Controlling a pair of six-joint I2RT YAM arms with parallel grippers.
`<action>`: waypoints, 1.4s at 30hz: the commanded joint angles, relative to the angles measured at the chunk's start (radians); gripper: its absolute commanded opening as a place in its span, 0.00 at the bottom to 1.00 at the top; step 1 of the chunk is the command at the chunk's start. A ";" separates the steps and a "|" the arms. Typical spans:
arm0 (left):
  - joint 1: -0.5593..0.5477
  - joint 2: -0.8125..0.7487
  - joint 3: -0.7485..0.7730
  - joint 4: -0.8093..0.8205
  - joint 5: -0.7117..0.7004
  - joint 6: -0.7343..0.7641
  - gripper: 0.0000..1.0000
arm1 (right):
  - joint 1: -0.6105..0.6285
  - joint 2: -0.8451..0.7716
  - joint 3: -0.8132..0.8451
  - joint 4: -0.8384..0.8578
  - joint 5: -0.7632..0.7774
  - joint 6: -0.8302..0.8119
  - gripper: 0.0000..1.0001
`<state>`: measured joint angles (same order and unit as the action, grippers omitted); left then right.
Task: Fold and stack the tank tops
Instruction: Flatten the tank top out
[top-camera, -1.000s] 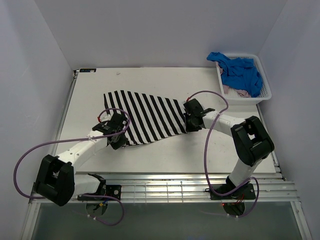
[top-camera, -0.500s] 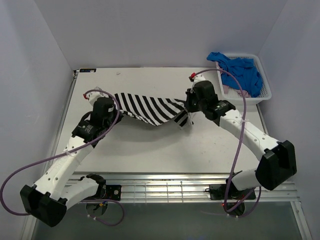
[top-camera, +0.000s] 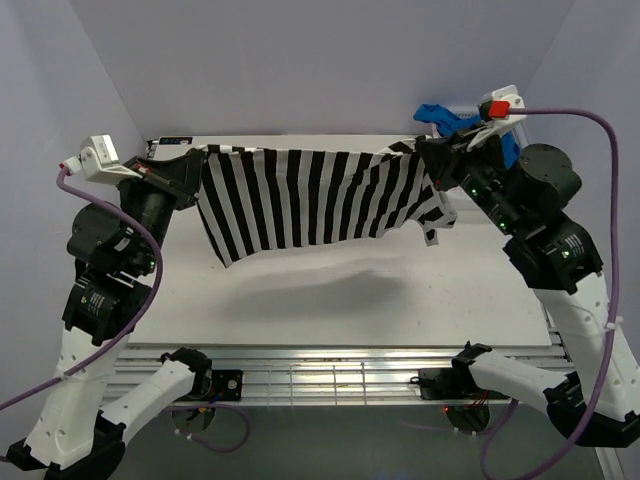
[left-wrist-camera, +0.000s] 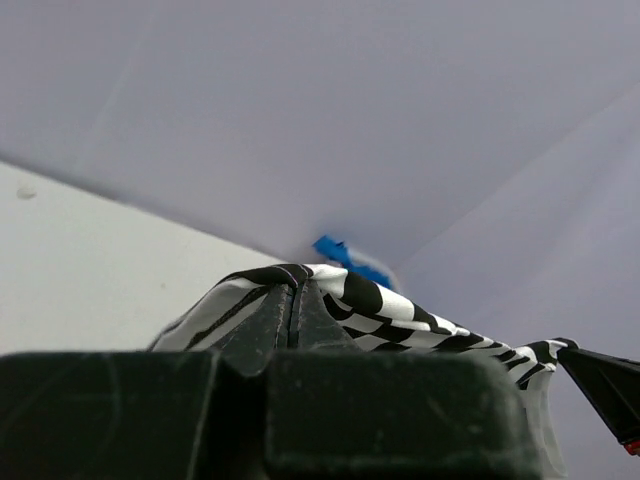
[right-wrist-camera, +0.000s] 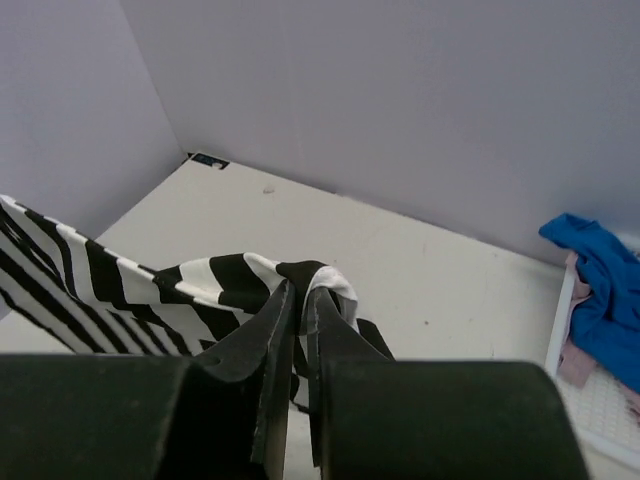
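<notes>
The black-and-white striped tank top (top-camera: 310, 195) hangs stretched in the air above the table, held by its two upper corners. My left gripper (top-camera: 196, 163) is shut on its left corner, with the cloth bunched over the fingertips (left-wrist-camera: 292, 288). My right gripper (top-camera: 428, 152) is shut on the right corner, striped fabric (right-wrist-camera: 250, 280) pinched between the fingers (right-wrist-camera: 300, 290). A bright blue tank top (top-camera: 470, 130) lies heaped in the white basket (top-camera: 530, 190) at the back right. The pink-mauve tank top (right-wrist-camera: 578, 362) peeks out under the blue one (right-wrist-camera: 600, 280).
The white table (top-camera: 330, 300) lies below the raised cloth, which casts a soft shadow on it. Grey walls close in at the back and both sides. A metal rail runs along the near edge (top-camera: 340, 375).
Both arms have risen and spread apart, lifting the striped tank top off the table. It lay spread out on the table between them and now hangs wide and taut in the air.
</notes>
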<state>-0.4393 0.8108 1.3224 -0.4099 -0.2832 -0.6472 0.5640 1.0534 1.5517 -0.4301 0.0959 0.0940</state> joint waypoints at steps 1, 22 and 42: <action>0.007 0.040 0.080 0.060 0.087 0.063 0.00 | 0.004 -0.010 0.074 -0.041 0.002 -0.062 0.08; 0.281 0.760 0.633 0.134 0.228 0.181 0.00 | -0.368 0.655 0.731 0.047 -0.479 -0.224 0.08; 0.304 0.255 -0.520 0.022 0.056 -0.025 0.79 | -0.124 0.375 -0.427 0.030 -0.386 -0.194 0.56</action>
<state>-0.1429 1.1599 0.8230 -0.2802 -0.1478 -0.5671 0.3790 1.4429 1.1046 -0.3386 -0.4065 -0.1059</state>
